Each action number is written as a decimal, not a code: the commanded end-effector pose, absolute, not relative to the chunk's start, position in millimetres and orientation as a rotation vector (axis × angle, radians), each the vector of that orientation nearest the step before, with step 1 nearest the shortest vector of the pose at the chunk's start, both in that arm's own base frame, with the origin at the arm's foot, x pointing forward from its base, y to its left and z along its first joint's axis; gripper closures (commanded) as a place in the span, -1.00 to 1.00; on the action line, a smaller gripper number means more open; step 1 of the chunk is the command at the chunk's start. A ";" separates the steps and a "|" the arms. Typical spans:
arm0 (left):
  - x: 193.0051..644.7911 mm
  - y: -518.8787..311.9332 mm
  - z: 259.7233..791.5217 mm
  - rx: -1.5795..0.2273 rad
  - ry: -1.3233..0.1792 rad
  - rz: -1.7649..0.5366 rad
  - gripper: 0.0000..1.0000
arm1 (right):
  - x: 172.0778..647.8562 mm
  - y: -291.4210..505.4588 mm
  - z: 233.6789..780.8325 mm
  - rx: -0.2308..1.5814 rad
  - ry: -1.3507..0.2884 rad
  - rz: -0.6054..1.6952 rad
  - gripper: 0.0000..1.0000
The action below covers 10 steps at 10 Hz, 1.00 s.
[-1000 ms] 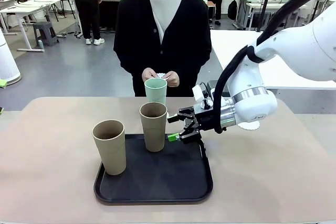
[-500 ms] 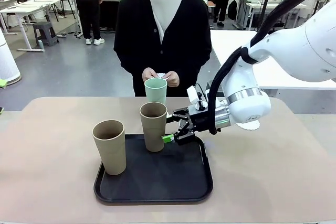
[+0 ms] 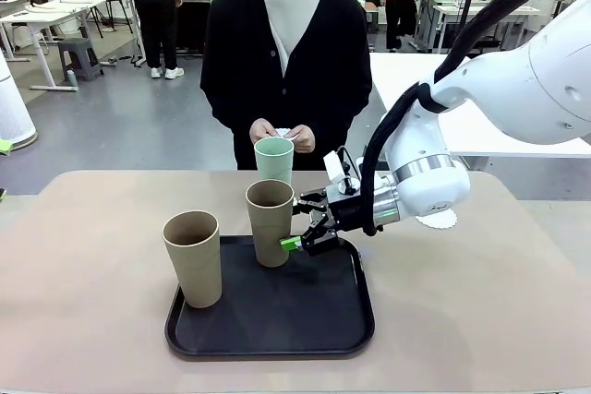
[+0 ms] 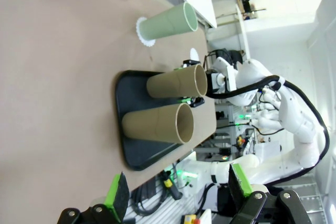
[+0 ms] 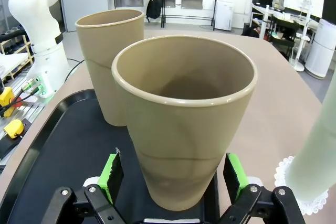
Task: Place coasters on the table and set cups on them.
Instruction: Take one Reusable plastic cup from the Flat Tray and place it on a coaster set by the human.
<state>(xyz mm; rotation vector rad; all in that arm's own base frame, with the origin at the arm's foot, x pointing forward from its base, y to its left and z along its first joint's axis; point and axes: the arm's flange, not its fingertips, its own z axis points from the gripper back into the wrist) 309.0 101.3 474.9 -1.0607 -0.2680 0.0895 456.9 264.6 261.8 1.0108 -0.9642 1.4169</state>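
Two tall, tapered, tan-brown matte cups stand upright on a black rounded-rectangle tray (image 3: 277, 328). The far tan-brown cup (image 3: 270, 221) is at the tray's back edge. The near tan-brown cup (image 3: 194, 257) is closer to the robot, towards its left. A mint green matte cup (image 3: 274, 160) of the same shape stands upright just beyond the tray on the beige-tan surface (image 3: 92, 228). It rests on a thin white round coaster with a scalloped edge (image 4: 142, 30). A second scalloped white coaster (image 3: 438, 220) lies flat on the surface to the right of the tray, partly hidden behind the wrist of the white right arm (image 3: 434, 177).

The right arm's jaws are spread around the lower body of the far tan-brown cup, with one green pad (image 5: 111, 174) on either side. From the wrist, a sliver of space shows between each pad and the cup wall, so nothing is pinched. The mint green cup stands close by on one side of that grip.

The left arm's jaws are spread wide with nothing between their green pads (image 4: 116, 198). They hang well apart from the tray and cups.

At the far side stands a person in a black cardigan over a white top. Their hands (image 3: 302, 140) are together at waist height, just behind the mint green cup. They hold something small and white that I cannot make out.
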 end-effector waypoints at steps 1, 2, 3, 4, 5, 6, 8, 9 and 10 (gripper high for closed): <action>307.7 101.4 474.8 -1.070 -0.271 0.086 -1.00 | 462.8 280.2 253.1 1.001 -1.023 1.401 -1.00; 307.7 101.4 474.8 -1.070 -0.271 0.086 -1.00 | 464.3 284.4 251.4 1.005 -1.018 1.396 -1.00; 307.7 101.4 474.8 -1.070 -0.271 0.086 -1.00 | 465.7 288.1 251.1 1.007 -1.021 1.391 -1.00; 307.7 101.4 474.8 -1.070 -0.271 0.086 -1.00 | 466.1 291.8 249.6 1.016 -1.011 1.385 -1.00; 307.7 101.4 474.8 -1.070 -0.271 0.086 -1.00 | 466.1 295.6 248.5 1.029 -1.006 1.381 -1.00; 307.7 101.4 474.8 -1.070 -0.271 0.086 -1.00 | 467.4 298.2 247.9 1.033 -1.007 1.376 -1.00; 307.7 101.4 474.8 -1.070 -0.271 0.086 -1.00 | 467.1 299.2 245.5 1.077 -1.032 1.386 -0.34; 307.7 101.4 474.8 -1.070 -0.271 0.086 -1.00 | 468.0 299.0 245.0 1.076 -1.030 1.383 0.19; 307.7 101.4 474.8 -1.070 -0.271 0.086 -1.00 | 468.7 299.1 244.1 1.080 -1.032 1.384 0.86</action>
